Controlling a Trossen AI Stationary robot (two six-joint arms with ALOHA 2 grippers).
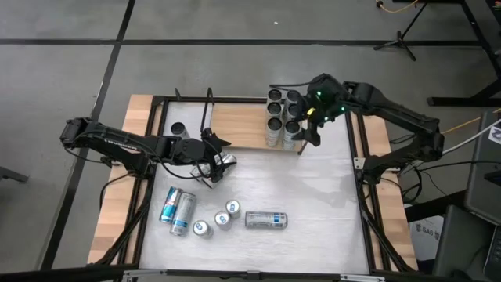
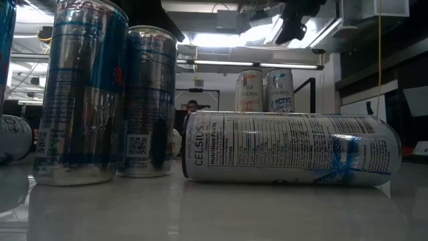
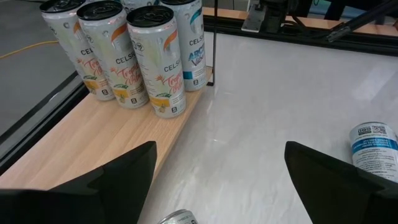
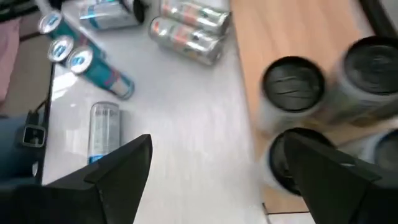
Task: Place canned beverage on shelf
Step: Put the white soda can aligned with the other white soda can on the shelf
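The shelf (image 1: 239,125) is a light wooden board in a black rod frame at the table's far side. Several upright Celsius cans (image 1: 282,117) stand on its right end, and they also show in the left wrist view (image 3: 149,56). My right gripper (image 1: 310,127) hovers open and empty above these cans (image 4: 292,84). My left gripper (image 1: 213,155) is open, left of centre, pointing toward the shelf. A can (image 1: 228,160) lies by its fingers; its rim (image 3: 177,218) shows between them, apart from both.
Loose cans sit at the near side: two blue-silver ones lying at the left (image 1: 178,207), three standing (image 1: 223,219), and a Celsius can lying (image 1: 266,220). One more stands at the far left (image 1: 178,128). The shelf's left half is bare.
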